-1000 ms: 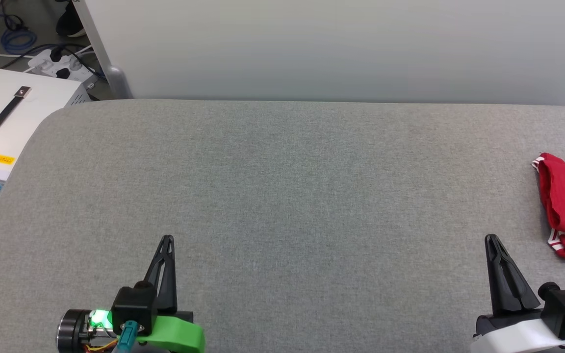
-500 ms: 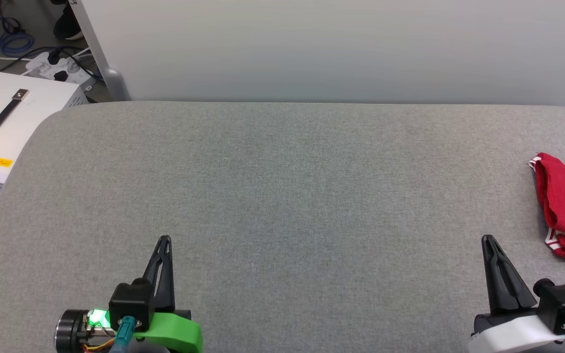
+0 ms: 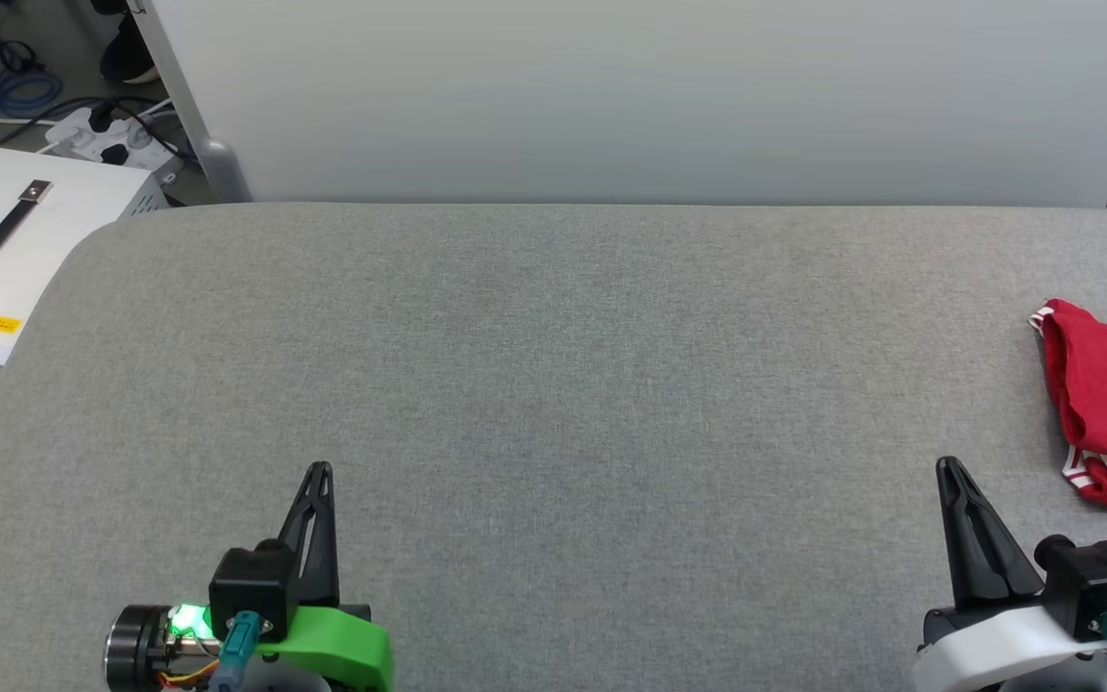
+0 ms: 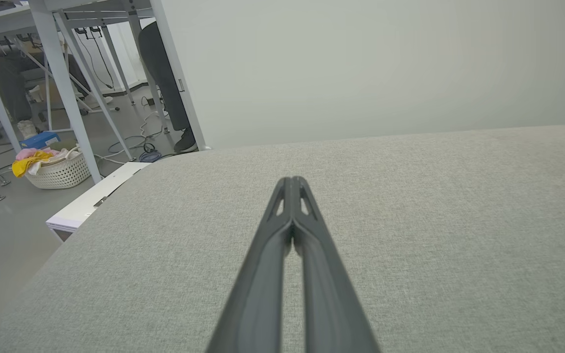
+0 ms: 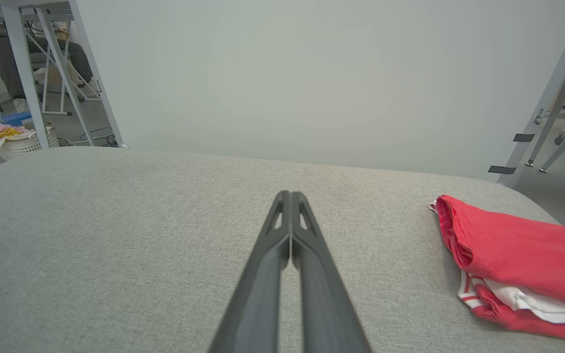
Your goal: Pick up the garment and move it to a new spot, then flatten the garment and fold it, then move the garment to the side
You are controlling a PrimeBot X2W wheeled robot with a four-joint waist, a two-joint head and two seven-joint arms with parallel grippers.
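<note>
Grey cloth covers the worktop, and nothing on it has moved in the last second. The whole view has only slid a little, so the robot just looked a bit to one side. By the near edge on the left, the left gripper stays with its fingers pressed together, holding nothing. The right gripper is the same further right. The garment lies folded at the right edge, so the job looks about done.
</note>
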